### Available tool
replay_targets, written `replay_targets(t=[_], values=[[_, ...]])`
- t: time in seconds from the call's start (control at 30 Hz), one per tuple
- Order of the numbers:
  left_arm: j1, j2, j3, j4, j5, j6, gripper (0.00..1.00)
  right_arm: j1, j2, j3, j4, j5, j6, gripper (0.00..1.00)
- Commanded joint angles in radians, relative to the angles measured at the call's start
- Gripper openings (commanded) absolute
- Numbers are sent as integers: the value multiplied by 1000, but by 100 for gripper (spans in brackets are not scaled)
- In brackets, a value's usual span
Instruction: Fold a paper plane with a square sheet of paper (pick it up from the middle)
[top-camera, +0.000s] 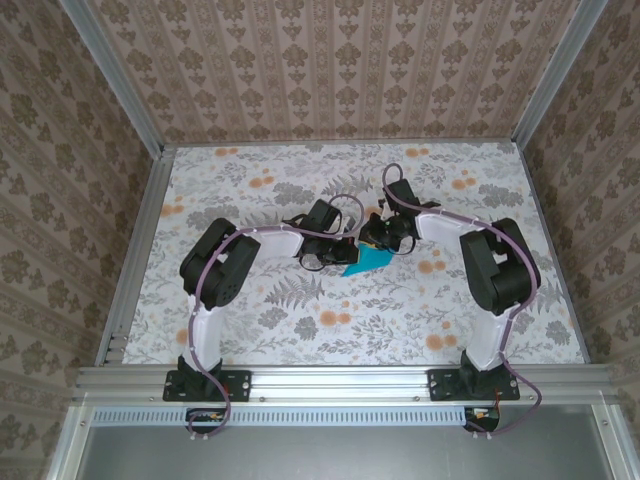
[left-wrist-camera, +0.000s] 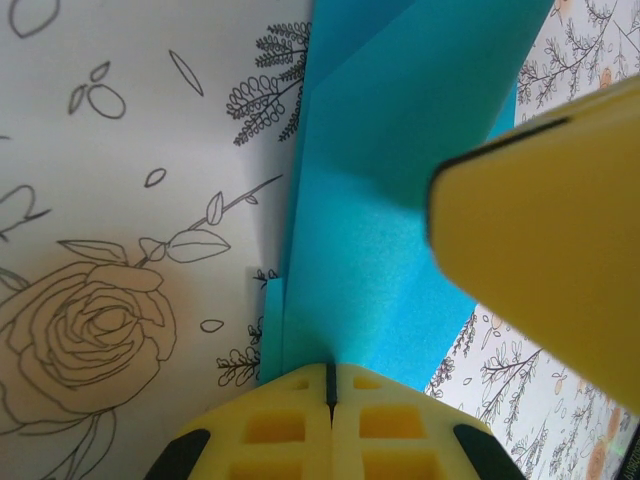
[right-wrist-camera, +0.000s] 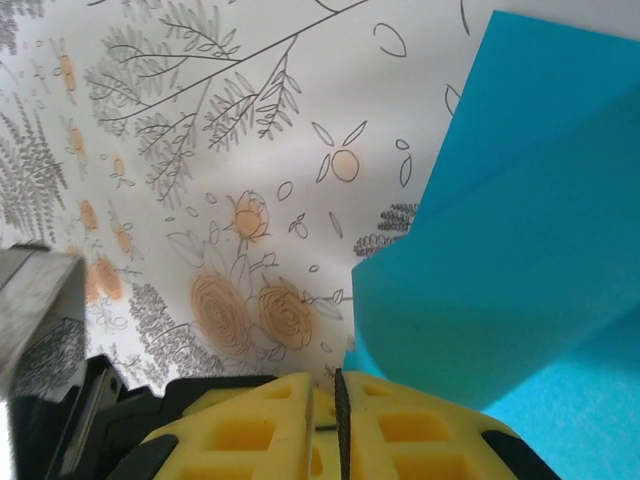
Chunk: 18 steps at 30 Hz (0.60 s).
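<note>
folded turquoise sheet of paper (left-wrist-camera: 380, 220) just ahead of the left gripper (left-wrist-camera: 328, 385), pinched in its pressed-together jaws, right gripper (right-wrist-camera: 340, 395) nearly closed at a corner, hold unclear

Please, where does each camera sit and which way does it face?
Top external: above and behind the bases, facing down on the floral table; left arm and right arm show.
Left wrist: on the left wrist, facing along its yellow fingers to the blue paper.
Right wrist: likewise, its own fingers at bottom.
Shared: the blue paper.
</note>
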Motion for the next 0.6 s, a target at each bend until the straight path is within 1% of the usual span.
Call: replay_targets(t=[0.0, 0.13, 0.57], values=[[-3, 60, -14, -101, -35, 12, 0, 3, 41, 29, -52, 25, -10, 16], [-3, 60, -14, -112, -38, 10, 0, -5, 56, 16, -54, 55, -21, 16], [-5, 69, -13, -131, -32, 7, 0, -45, 91, -30, -4, 55, -44, 15]])
